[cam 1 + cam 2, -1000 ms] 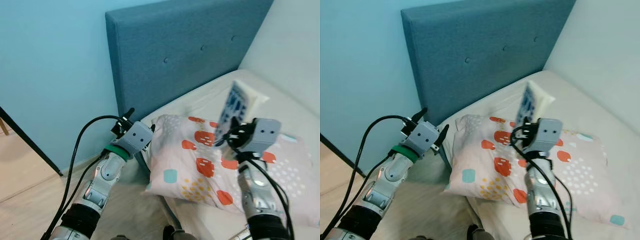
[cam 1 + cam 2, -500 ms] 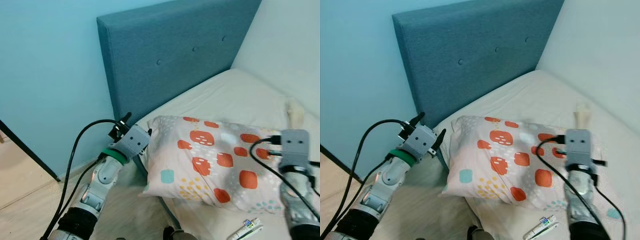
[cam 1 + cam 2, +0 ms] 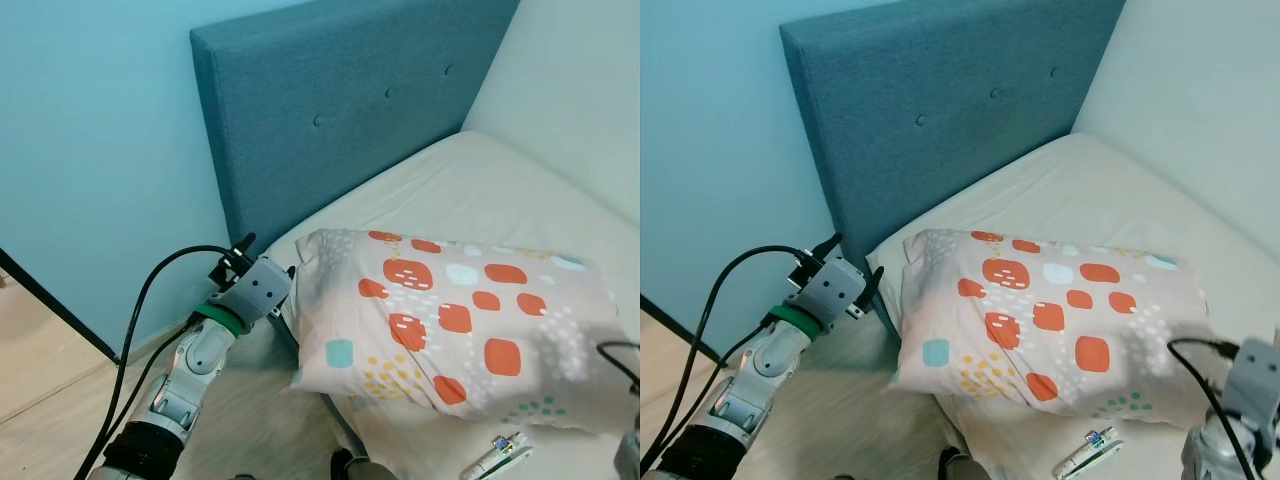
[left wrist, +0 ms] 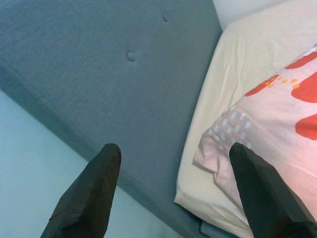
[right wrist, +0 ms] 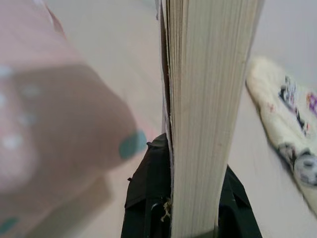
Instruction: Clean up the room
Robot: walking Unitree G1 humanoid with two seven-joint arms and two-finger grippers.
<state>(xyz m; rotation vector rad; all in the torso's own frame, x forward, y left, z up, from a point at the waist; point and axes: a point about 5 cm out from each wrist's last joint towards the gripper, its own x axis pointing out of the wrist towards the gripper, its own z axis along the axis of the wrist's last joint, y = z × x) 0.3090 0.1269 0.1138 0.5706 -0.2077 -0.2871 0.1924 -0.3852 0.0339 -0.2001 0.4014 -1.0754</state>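
I see a book [image 5: 208, 99] clamped edge-on between the black fingers [image 5: 148, 198] of my right gripper [image 5: 185, 208], its page block standing straight out along them. Past it, at about 9 o'clock, lies the spotted pillow [image 3: 450, 325] on the bed [image 3: 500, 190]; at 3 o'clock a printed cloth [image 5: 287, 134] rests on the sheet. My left gripper [image 4: 173, 163] hangs with its fingers spread apart and holding nothing, just beside the pillow's corner, facing the blue headboard [image 3: 340, 110]. A small tube [image 3: 495, 455] lies at the pillow's 6 o'clock.
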